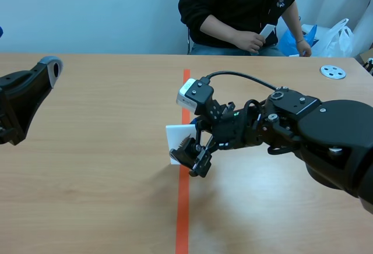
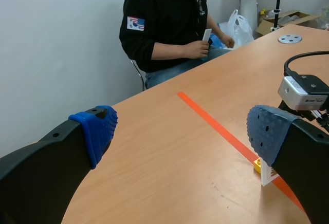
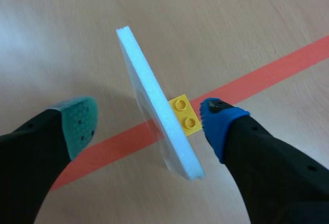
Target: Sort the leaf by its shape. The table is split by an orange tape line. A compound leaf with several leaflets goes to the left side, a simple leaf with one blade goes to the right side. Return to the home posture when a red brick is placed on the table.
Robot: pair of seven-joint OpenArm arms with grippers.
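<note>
Over the tape line (image 3: 267, 72), my right claw (image 3: 148, 121) gapes around a white board (image 3: 149, 95). My left claw (image 2: 181, 131) gapes too.

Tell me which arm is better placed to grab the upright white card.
Right: the right end effector, open, straddles the white card on the tape line; the left end effector sits far off to its side.

The right arm (image 1: 303, 131) extends from the right edge to the orange tape line (image 1: 183, 207), placing the right gripper (image 1: 195, 156) at a white board (image 1: 178, 134) that stands on the table (image 1: 87, 184). The left arm (image 1: 23, 99) is at the left edge, well apart from the board. A person (image 1: 239, 3) sits across the table holding a small white card (image 1: 266, 31).
</note>
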